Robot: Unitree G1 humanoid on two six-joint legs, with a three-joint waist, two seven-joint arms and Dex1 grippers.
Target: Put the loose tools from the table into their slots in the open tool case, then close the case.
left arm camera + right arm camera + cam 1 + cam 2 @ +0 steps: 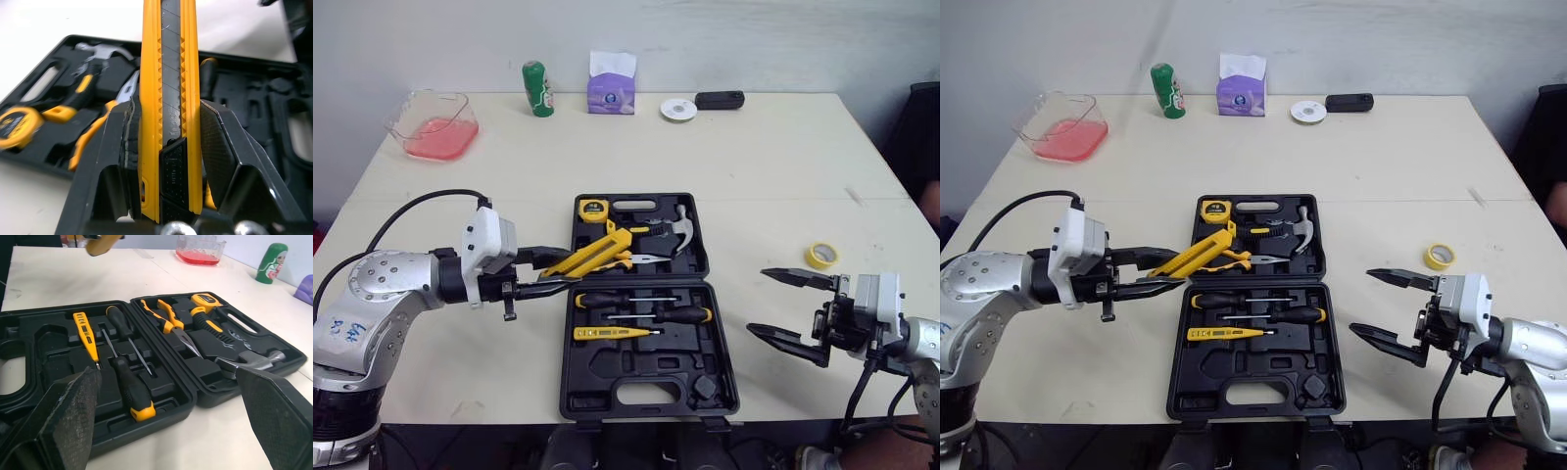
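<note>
One loose tool, the yellow utility knife (592,253), is clamped in the left claw (566,266), so the step in hand looks like carrying it to its slot in the open tool case (646,392). The knife sticks out from the claw toward the centre of the frame, its far end over the case's upper half near the pliers (636,258); the left wrist view shows both fingers pressed on its sides. I judge the next move calls for finding the matching empty recess, lowering the knife flat into it, and only then letting go; which recess fits I cannot tell.

At lower right of the frame the right claw (759,301) hangs with its fingers wide apart, holding nothing, just beside the case. A yellow tape roll (820,256) lies on the surface (754,166) near it, probably also to be stowed.
</note>
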